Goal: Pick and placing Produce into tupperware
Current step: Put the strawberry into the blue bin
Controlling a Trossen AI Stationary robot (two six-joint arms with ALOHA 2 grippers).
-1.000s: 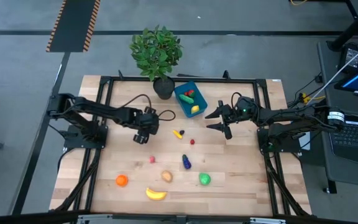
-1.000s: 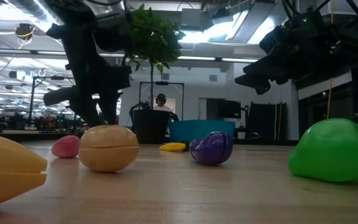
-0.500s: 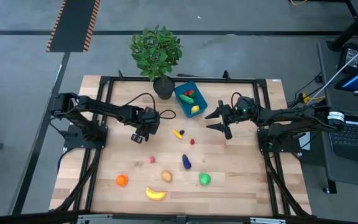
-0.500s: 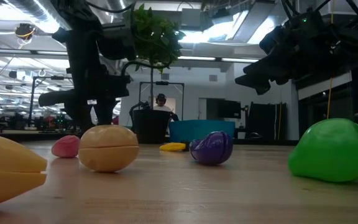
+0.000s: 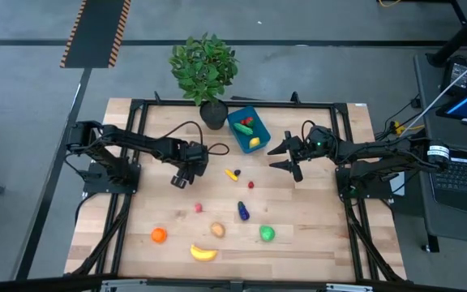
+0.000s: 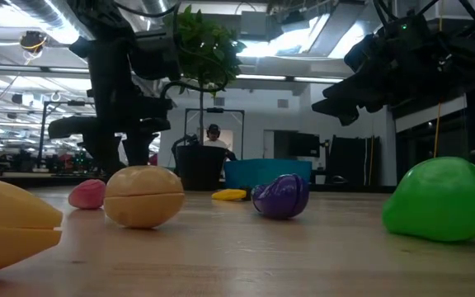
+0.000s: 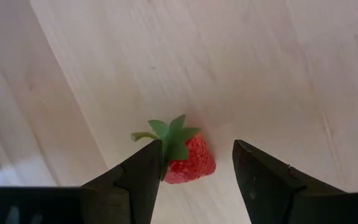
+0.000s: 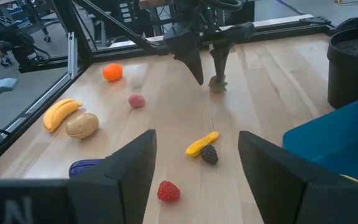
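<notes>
On the table's left side, the left gripper [image 7: 194, 180] hangs just above a strawberry [image 7: 182, 152], its fingers apart with the berry lying between them but not squeezed. It looks ready to grab; next it should go lower and pinch, then carry the berry to the blue tupperware [image 5: 248, 128] at the back. The right gripper [image 5: 286, 154] waits near that box with fingers apart, holding nothing.

We see the strawberry [image 7: 188, 157] partly hidden behind the left gripper's [image 7: 196, 177] finger. The tupperware [image 8: 340, 147] is cut off at the right wrist view's edge, its contents unreadable.
</notes>
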